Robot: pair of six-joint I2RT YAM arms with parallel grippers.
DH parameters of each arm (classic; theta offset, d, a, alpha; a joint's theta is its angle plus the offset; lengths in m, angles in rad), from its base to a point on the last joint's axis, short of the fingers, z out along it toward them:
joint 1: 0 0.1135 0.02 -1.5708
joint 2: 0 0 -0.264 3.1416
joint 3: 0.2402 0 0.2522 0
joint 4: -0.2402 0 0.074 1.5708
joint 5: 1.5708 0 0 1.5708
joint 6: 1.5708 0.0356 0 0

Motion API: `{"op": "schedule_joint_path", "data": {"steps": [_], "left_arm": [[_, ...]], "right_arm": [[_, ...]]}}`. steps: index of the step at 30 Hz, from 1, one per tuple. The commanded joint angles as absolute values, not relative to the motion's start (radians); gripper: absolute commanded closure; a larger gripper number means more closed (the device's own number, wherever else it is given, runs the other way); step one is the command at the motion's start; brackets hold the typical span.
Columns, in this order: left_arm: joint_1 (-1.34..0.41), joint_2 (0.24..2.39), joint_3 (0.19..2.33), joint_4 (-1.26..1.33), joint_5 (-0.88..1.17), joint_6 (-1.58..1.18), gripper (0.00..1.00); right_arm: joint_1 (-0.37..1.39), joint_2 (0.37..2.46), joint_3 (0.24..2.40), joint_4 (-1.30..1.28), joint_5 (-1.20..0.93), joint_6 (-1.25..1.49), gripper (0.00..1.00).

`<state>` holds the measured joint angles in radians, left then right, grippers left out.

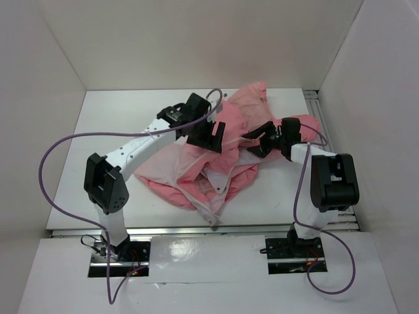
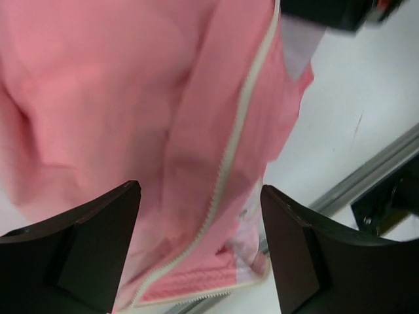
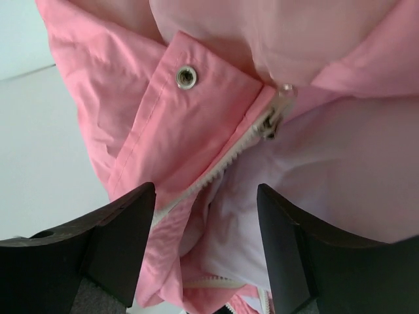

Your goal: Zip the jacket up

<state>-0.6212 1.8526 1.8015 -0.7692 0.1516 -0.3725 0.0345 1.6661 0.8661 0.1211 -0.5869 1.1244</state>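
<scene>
from my station i saw the white table (image 1: 98, 131) walled in by white panels, and the jacket (image 1: 190, 173) lay crumpled across its middle and right side, salmon-pink outside with paler lining turned up along the near edge. one fold reached toward the back wall, and a point of the hem hung close to the table's near edge.

the left arm (image 1: 141, 147) stretched diagonally over the cloth, a purple cable (image 1: 49, 157) looping off it. the left gripper (image 1: 211, 136) hung above the jacket's centre, its jaws spread wide with nothing between them; on its wrist view pink fabric and the cream zipper showed under the gap. the right gripper (image 1: 258, 142) sat over the jacket's right part, pointing toward the left one, jaws also apart and holding nothing.

the zipper (image 2: 229, 157) ran as a cream line down the pink panel on the left wrist view. on the right wrist view its teeth (image 3: 222, 167) climbed to a pale slider (image 3: 278, 108), just beside a flap with a metal snap (image 3: 186, 77).
</scene>
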Motion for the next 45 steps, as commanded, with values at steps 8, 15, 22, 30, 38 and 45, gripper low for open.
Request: {"op": "schedule_joint_path", "data": {"steps": [8, 15, 22, 30, 38, 45], "left_arm": [[-0.695, 1.623, 1.523, -0.715, 0.141, -0.374, 0.18], [-0.695, 1.644, 1.491, -0.704, 0.088, -0.374, 0.74], [-0.695, 1.620, 1.467, -0.686, 0.130, -0.385, 1.00], [-0.761, 1.421, 1.313, -0.675, 0.144, -0.477, 1.00], [-0.787, 1.339, 1.339, -0.753, 0.158, -0.464, 0.24], [-0.566, 1.339, 1.508, -0.614, 0.306, -0.400, 0.10]], "right_arm": [[0.000, 1.655, 0.897, 0.187, -0.584, 1.109, 0.36], [0.000, 1.690, 0.949, 0.152, -0.574, 1.074, 0.87], [0.000, 1.690, 1.136, 0.049, -0.538, 0.953, 1.00], [0.009, 1.587, 1.282, 0.169, -0.751, 0.732, 1.00], [0.009, 1.450, 1.153, 0.358, -0.968, 0.517, 1.00], [0.029, 1.411, 1.172, 0.314, -1.087, 0.472, 1.00]]}}
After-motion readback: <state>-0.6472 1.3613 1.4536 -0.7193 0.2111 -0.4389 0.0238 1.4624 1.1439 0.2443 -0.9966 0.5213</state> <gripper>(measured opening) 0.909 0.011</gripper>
